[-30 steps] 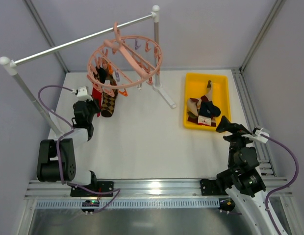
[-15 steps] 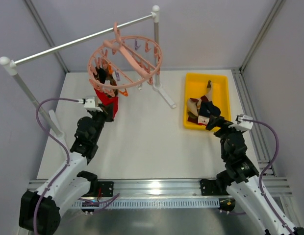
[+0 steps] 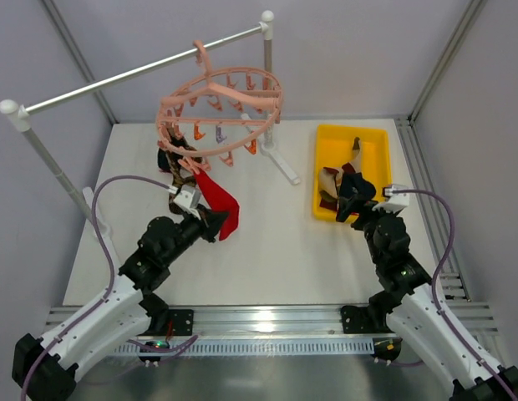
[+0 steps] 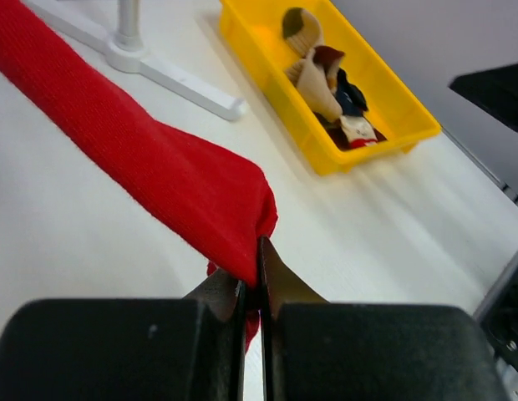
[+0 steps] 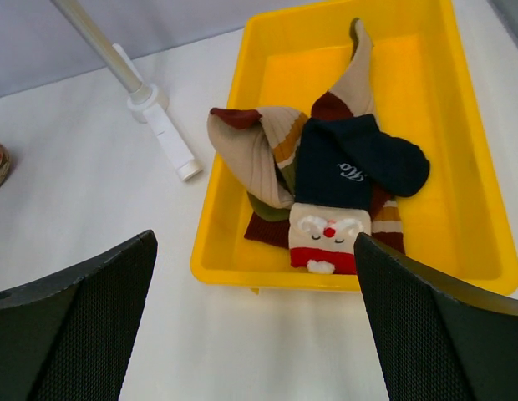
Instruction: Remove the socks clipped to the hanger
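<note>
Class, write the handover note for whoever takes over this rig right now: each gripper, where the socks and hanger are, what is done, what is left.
Left gripper: shut on the red sock, stretched taut from the hanger; its top end looks still clipped.
Right gripper: open, empty, at the yellow tray.
Done: several socks lie in the tray.
To do: free the red sock, tray it, then take the dark socks clipped on the hanger's left side.

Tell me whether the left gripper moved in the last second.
Yes. The left gripper, shut on the red fabric sock, has moved down and right in the top view, toward the grey metal rail.
</note>
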You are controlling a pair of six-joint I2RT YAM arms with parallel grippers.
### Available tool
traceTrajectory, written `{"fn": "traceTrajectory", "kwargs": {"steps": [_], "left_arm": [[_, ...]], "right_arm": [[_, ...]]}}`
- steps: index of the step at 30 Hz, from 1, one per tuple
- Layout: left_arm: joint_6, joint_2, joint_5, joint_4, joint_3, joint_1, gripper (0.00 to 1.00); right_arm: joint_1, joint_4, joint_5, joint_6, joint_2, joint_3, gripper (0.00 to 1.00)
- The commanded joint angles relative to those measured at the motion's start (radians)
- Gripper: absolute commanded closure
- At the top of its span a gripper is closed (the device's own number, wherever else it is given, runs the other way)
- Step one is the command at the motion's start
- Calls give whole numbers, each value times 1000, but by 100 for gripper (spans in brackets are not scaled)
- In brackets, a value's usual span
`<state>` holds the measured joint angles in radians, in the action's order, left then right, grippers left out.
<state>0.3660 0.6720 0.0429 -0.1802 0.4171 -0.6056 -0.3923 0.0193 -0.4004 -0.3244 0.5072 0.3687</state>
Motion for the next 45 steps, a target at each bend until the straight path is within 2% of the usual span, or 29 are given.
{"fn": "traceTrajectory", "kwargs": {"steps": [1, 5, 6, 9, 12, 16, 25, 30, 37, 45], "left_arm": [[-16, -14, 107, 74, 51, -60, 100], [-33, -46, 83, 79, 29, -134, 100], [-35, -64, 72, 79, 16, -135, 100], [-39, -119, 51, 84, -11, -137, 100], [-48, -188, 22, 100, -34, -137, 100], [-52, -251, 9, 102, -64, -138, 100], [-44, -224, 49, 91, -69, -138, 100], [-42, -190, 46, 85, -64, -138, 100], [-36, -204, 41, 84, -69, -138, 100], [-30, -213, 61, 76, -70, -140, 100]], "right_arm": [[-8, -108, 162, 25, 60, 50, 0], [-115, -160, 145, 34, 138, 82, 0], [-203, -171, 114, 42, 158, 96, 0], [-336, -188, 26, 81, 252, 166, 1], [-471, -240, 29, 79, 348, 258, 0], [-549, -266, 43, 111, 480, 395, 0], [-643, -159, 8, 192, 755, 789, 0], [-700, -27, -69, 228, 901, 1010, 1], [-752, 128, -163, 235, 1044, 1165, 3], [-787, 198, -233, 260, 1137, 1292, 4]]}}
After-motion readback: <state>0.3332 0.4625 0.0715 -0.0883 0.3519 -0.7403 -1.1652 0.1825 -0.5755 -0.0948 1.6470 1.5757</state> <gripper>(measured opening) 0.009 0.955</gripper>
